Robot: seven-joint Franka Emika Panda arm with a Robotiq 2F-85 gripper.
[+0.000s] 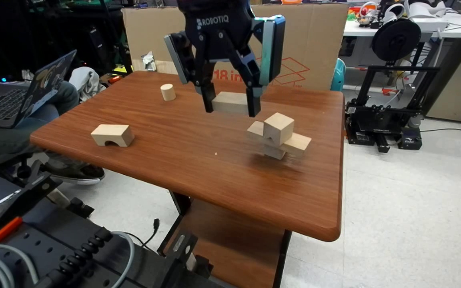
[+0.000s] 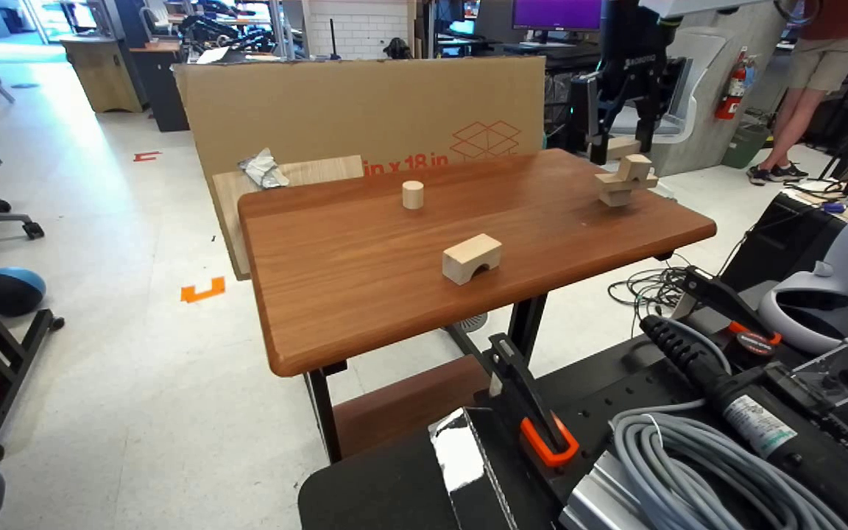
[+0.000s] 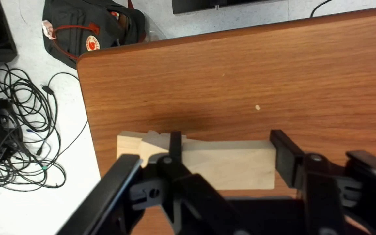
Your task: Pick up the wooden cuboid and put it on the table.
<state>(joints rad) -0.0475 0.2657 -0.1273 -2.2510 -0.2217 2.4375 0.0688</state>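
Tool (image 1: 231, 103): holding slab (image 3: 228, 166) end to end, a fingertip (image 3: 286, 160) against each short side. Slab: small, plain light wood, in the air above the counter (image 1: 190, 144); at five o'clock in the wrist view. Stack (image 1: 279, 134) of light pieces: at three o'clock on the counter in an exterior view; just past nine o'clock from the slab in the wrist view, partly behind a fingertip, any reach beneath the slab hidden. Arch block (image 1: 112, 134): at nine o'clock on the counter, arch downward. Cylinder (image 1: 168, 92): upright, at eleven o'clock.

Step in hand, by judgement: pick-up done, setting-down yet to come. Before any descent, move toward three o'clock in the wrist view, away from the stack; otherwise, real risk of clipping it with slab or fingertip. Stay well inside the counter's edge, at twelve o'clock there. Hold level during the descent; go slowly for the last stretch. Lowermost face: not certain from these views; likely steadier on a broad face than on a narrow one. Stop at full contact, without pressing. Release evenly, only with the slab flat and supported, to avoid dragging or tipping. Afterwards, rise straight.
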